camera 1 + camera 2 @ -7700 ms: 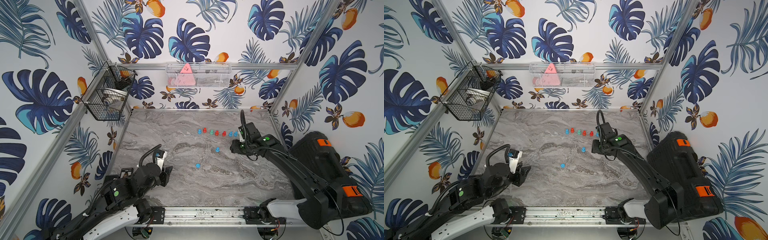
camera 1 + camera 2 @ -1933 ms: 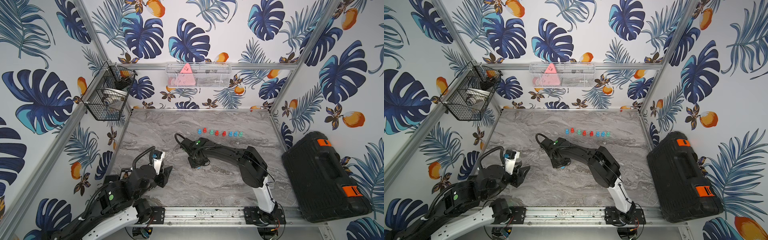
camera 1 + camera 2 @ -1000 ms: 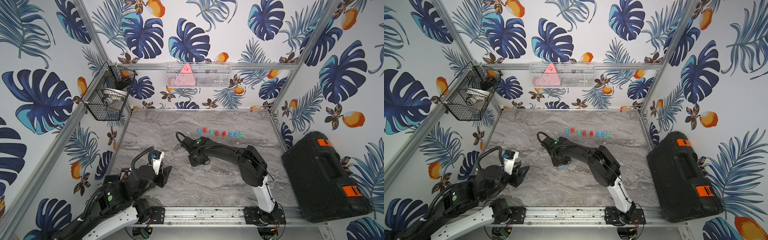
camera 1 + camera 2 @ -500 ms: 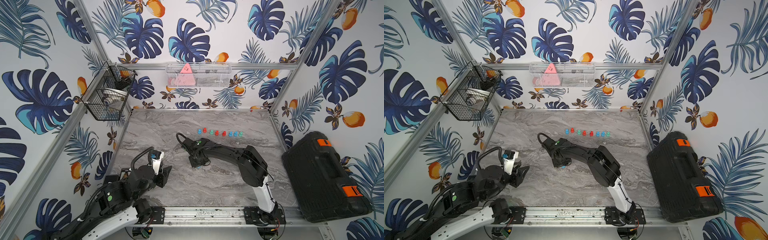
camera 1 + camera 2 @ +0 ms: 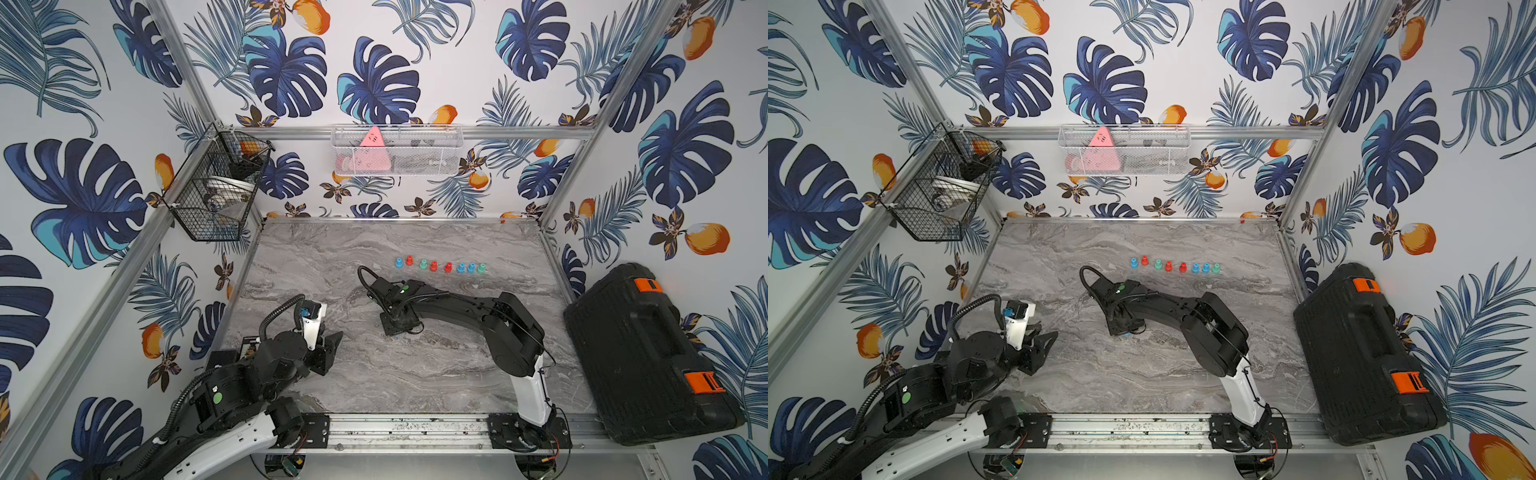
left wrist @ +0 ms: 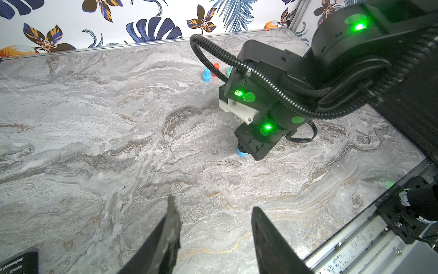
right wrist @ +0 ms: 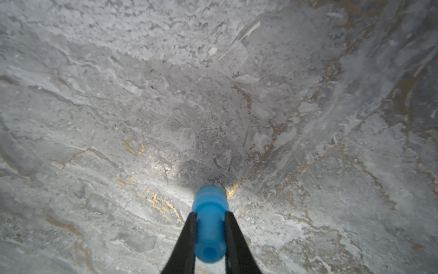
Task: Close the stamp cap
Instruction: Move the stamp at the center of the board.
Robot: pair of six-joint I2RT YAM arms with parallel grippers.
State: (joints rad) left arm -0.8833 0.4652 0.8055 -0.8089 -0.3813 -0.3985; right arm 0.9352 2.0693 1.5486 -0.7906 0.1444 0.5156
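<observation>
The right claw (image 7: 210,214) grips the blue stamp (image 7: 209,204), whose far end meets the counter (image 7: 213,83); its cap seam is blurred. The left claw (image 6: 213,202) hangs open and empty, fingers partly cut off.

table: grey marble-look top (image 5: 332,257), fills the lower middle of both top views; metal rail (image 5: 415,432) along its lower edge
row: eight small stamps (image 5: 434,266) standing upright on it, just below and right of frame centre
row colours, left to right: blue, red, green, red, red, blue, blue, green
single: blue stamp (image 6: 241,153), base touching the top, below the row, well apart from it
</observation>
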